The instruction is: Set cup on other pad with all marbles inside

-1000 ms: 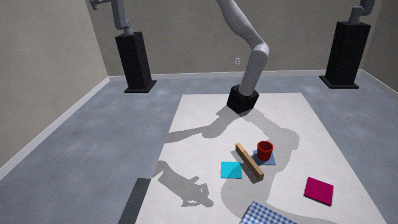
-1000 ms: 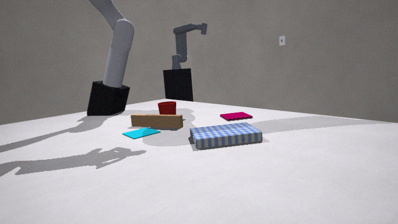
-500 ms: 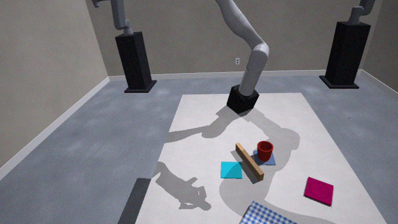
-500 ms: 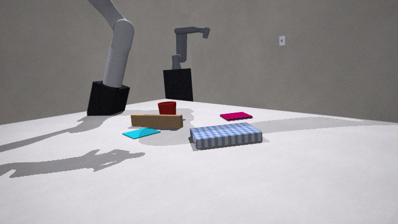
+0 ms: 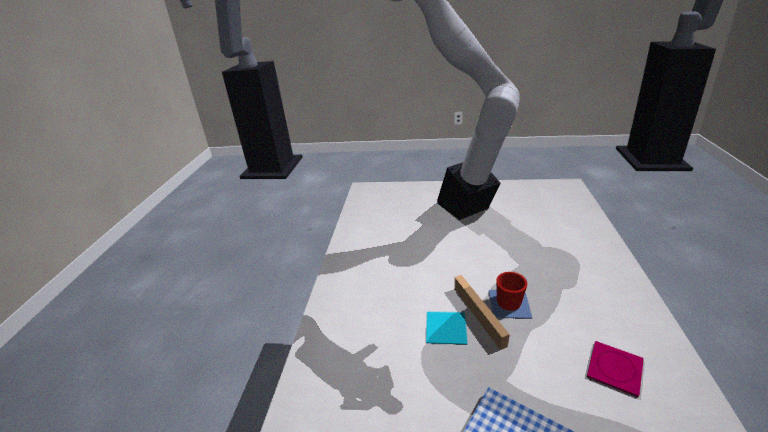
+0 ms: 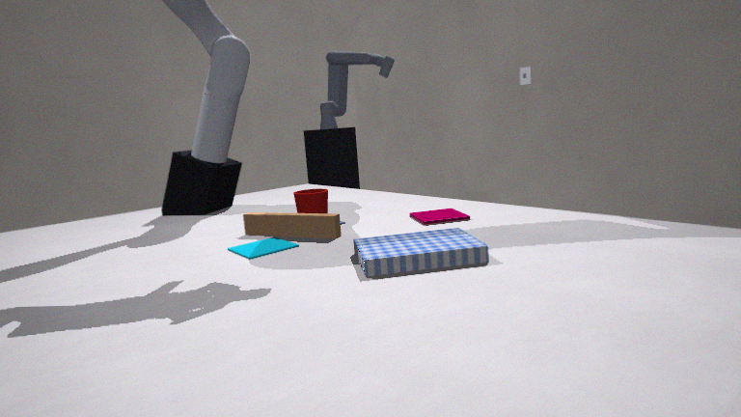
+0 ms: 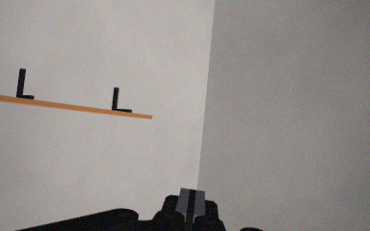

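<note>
A red cup (image 5: 511, 289) stands upright on a blue-grey pad (image 5: 512, 307) on the white table; it also shows in the exterior view (image 6: 311, 200). Its inside is too dark to show any marbles. A cyan pad (image 5: 446, 327) lies on the other side of a wooden rail (image 5: 481, 311), which stands between the two pads. My arm rises from its black base (image 5: 467, 189) and leaves the top of the top and exterior views, so the hand is high above the table. In the wrist view my gripper (image 7: 190, 205) is shut on nothing and faces room walls.
A magenta tile (image 5: 615, 368) lies to the right of the cup. A blue checked box (image 5: 512, 413) sits at the bottom edge of the top view, near the rail's end. Two other arms on black pedestals (image 5: 259, 118) (image 5: 668, 104) stand on the floor behind the table.
</note>
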{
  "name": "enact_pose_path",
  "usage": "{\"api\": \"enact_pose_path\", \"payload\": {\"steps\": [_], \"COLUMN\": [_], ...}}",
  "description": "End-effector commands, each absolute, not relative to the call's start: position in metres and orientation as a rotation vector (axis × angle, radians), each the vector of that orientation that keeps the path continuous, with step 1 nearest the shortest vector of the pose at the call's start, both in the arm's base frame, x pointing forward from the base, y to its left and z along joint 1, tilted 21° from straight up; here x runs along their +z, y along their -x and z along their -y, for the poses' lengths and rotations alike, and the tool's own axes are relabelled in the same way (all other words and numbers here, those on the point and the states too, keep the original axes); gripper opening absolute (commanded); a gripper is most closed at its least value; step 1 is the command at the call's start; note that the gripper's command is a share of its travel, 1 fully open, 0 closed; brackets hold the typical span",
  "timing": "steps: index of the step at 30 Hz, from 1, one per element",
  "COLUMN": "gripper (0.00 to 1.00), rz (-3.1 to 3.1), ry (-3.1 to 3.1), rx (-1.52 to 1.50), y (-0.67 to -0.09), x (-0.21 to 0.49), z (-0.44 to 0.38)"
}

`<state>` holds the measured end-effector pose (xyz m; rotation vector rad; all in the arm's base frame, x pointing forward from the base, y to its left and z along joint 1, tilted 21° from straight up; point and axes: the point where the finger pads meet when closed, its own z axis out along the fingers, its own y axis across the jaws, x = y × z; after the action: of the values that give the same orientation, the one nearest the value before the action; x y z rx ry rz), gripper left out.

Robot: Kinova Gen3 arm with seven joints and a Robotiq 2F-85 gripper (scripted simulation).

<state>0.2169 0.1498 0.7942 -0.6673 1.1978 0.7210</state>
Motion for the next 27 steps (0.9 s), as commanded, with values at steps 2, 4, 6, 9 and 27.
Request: {"api": "enact_pose_path", "payload": {"steps": [2, 4, 6, 9, 27], "gripper": [0.00, 0.00, 0.00, 0.00, 0.00], "rz": [-1.214, -1.255, -1.255, -1.296, -1.418], "ry": [0.652, 0.617, 0.617, 0.582, 0.471], "rx": [0.732, 0.755, 0.755, 0.778, 0.845], "y": [-0.220, -0.232, -0.232, -0.245, -0.281], "x": [0.791, 0.782, 0.782, 0.772, 0.740], "z": [-0.146, -0.139, -0.139, -0.133, -0.115]}}
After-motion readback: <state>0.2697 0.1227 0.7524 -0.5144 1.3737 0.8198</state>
